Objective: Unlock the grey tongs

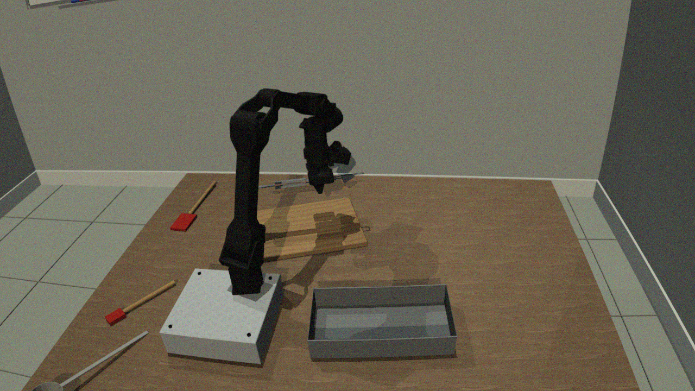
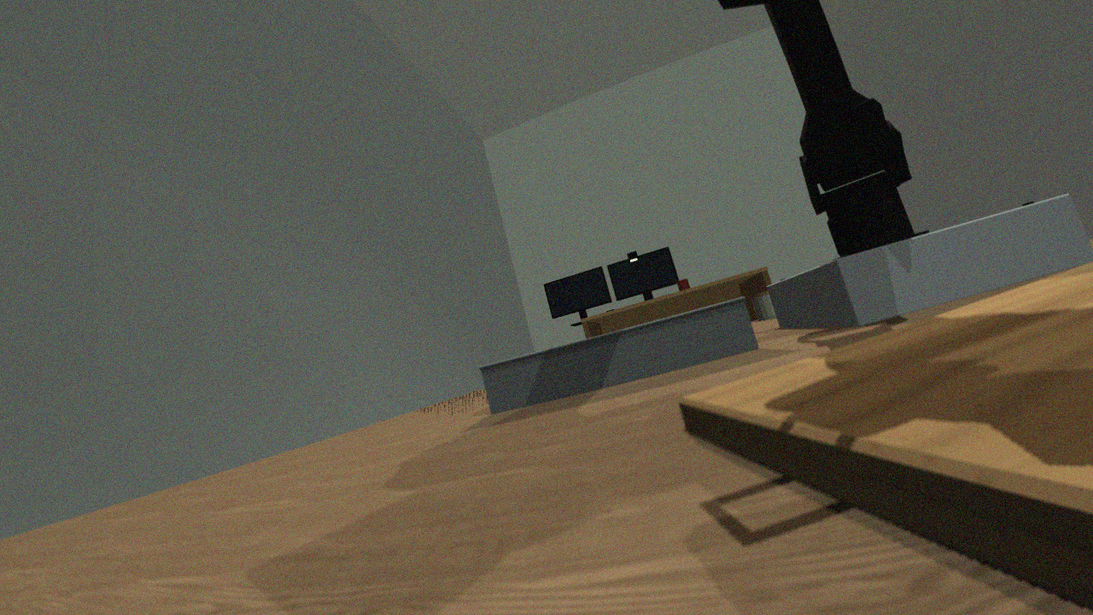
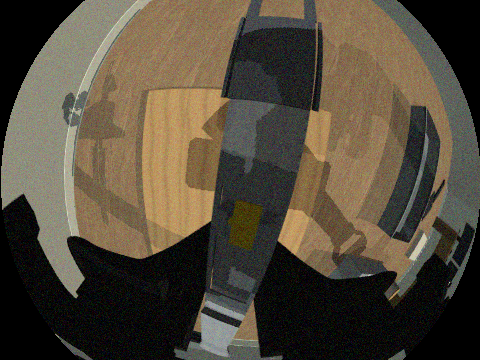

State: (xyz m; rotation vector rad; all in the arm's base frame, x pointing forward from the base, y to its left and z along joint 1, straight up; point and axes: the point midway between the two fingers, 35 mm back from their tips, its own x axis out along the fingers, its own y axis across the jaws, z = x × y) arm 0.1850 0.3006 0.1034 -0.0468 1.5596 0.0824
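Observation:
My gripper [image 1: 318,187] [image 3: 235,228] is shut on the grey tongs [image 1: 285,182] [image 3: 256,160], gripping them near the middle. The tongs hang roughly level in the air, with their arms close together, over the back part of the wooden board [image 1: 286,216] [image 2: 879,451] [image 3: 170,160]. A small yellow piece shows on the tongs near my fingers in the wrist view. The grey roasting tin [image 1: 381,347] [image 2: 619,355] [image 3: 416,167] stands empty at the front, to the right of the arm's base. My gripper and the tongs are out of sight in the exterior view.
The arm's white base block [image 1: 213,326] [image 2: 917,267] stands left of the tin. Two red-headed spatulas [image 1: 183,221] [image 1: 115,316] lie on the left of the table. A second long grey utensil [image 1: 104,359] lies at the front left corner.

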